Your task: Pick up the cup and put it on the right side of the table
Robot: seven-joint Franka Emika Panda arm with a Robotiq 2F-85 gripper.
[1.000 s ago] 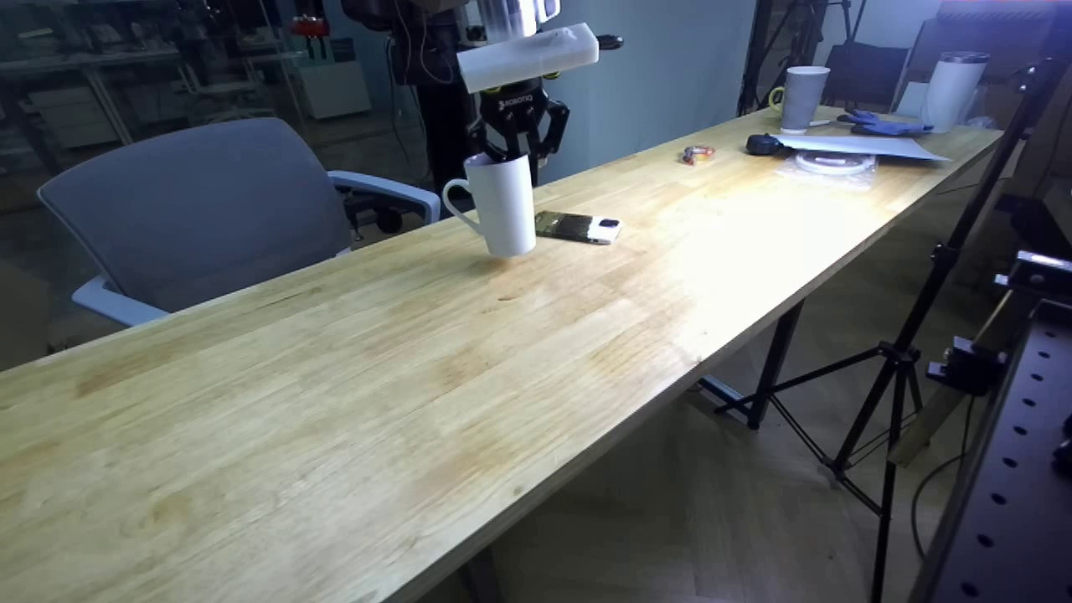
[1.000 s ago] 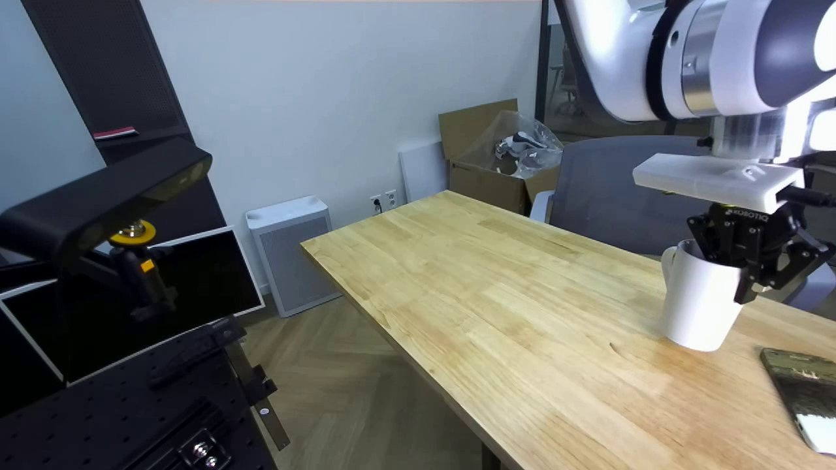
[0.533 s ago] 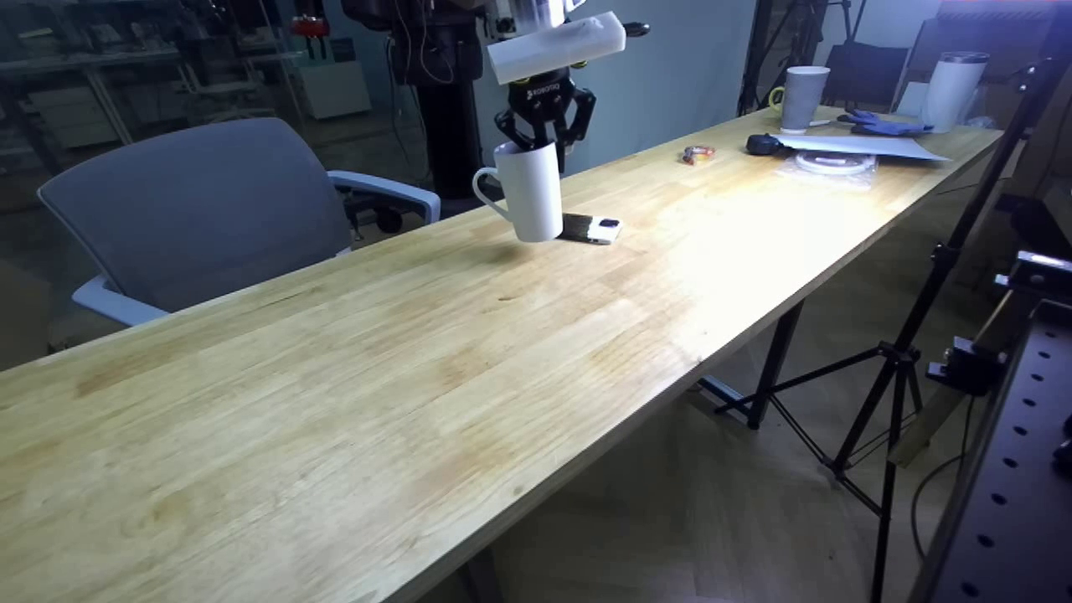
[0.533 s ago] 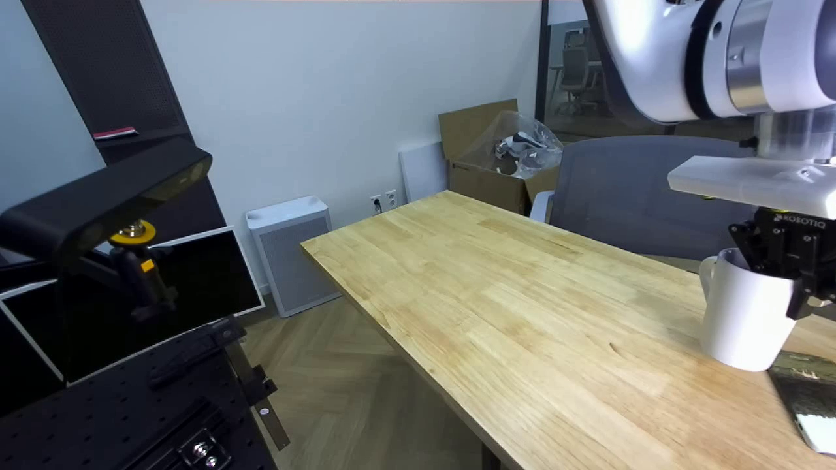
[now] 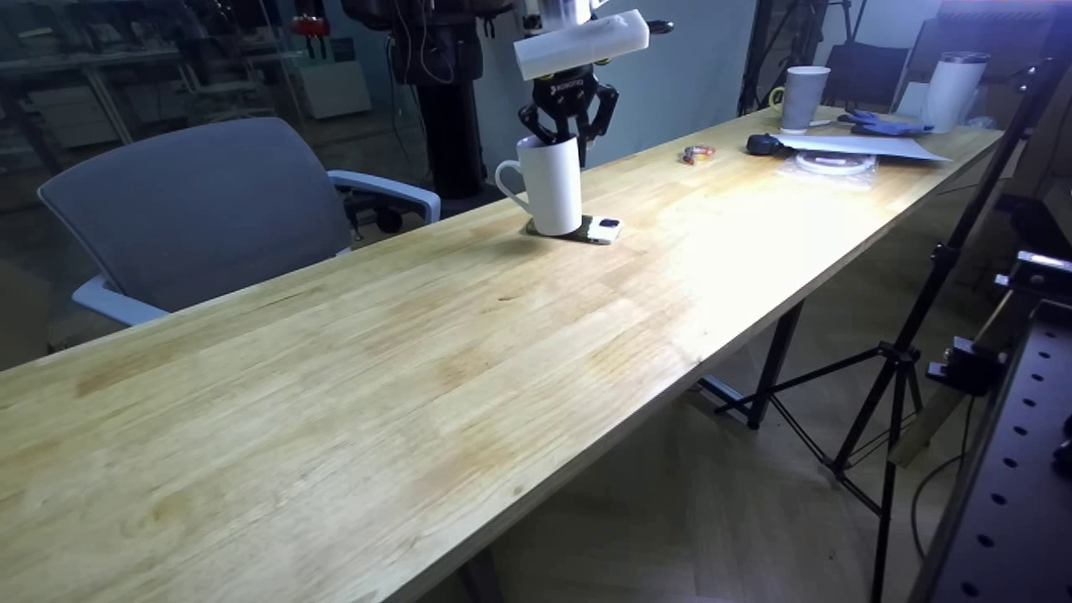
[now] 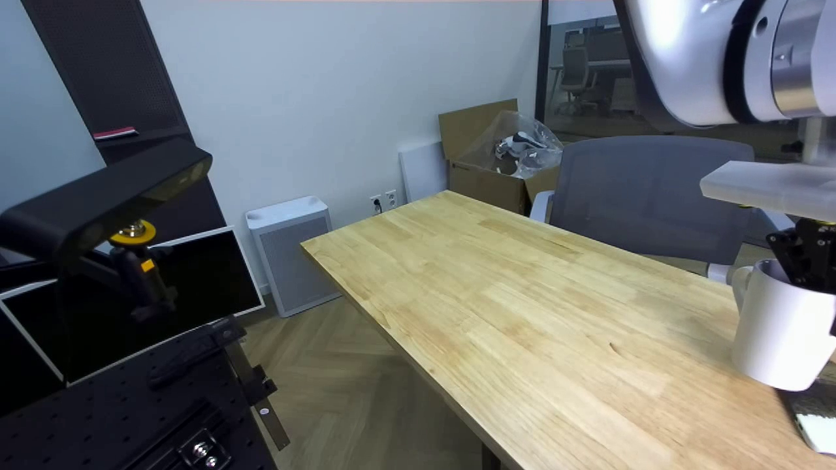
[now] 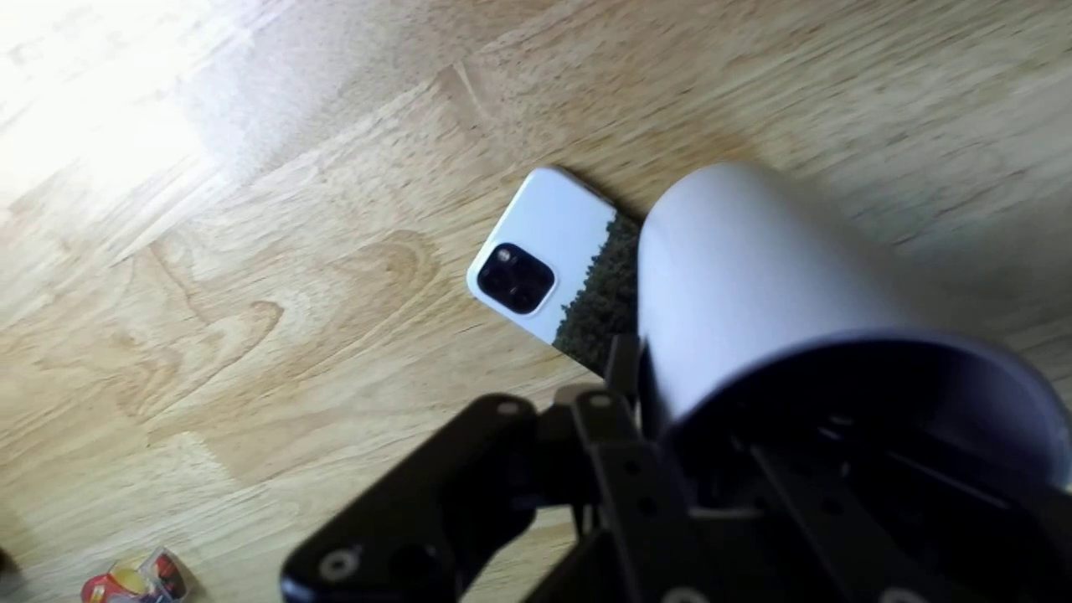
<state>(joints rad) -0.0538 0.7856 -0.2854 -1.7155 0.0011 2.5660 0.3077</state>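
The cup [image 5: 550, 188] is a plain white mug with its loop handle pointing away from the gripper. It also shows at the right edge of an exterior view [image 6: 784, 333] and in the wrist view [image 7: 745, 260]. My gripper [image 5: 573, 144] is shut on the cup's wall at the rim, with one finger inside the cup and one outside, as the wrist view shows [image 7: 670, 410]. The cup is slightly tilted and held low over the light-wood table [image 5: 402, 360], overlapping the phone in view. The inner fingertip is hidden in the dark cup.
A phone [image 7: 553, 251] lies on the table below the cup. Further along are a small red packet [image 5: 697, 154], a sheet of paper [image 5: 871, 147], a grey cup [image 5: 804, 99] and a white tumbler [image 5: 955, 94]. A grey chair [image 5: 209, 209] stands at the table's edge.
The gripper has carried the cup along the table towards the phone, rightwards in both exterior views. The cup now covers part of the phone in view. The grip has not changed.
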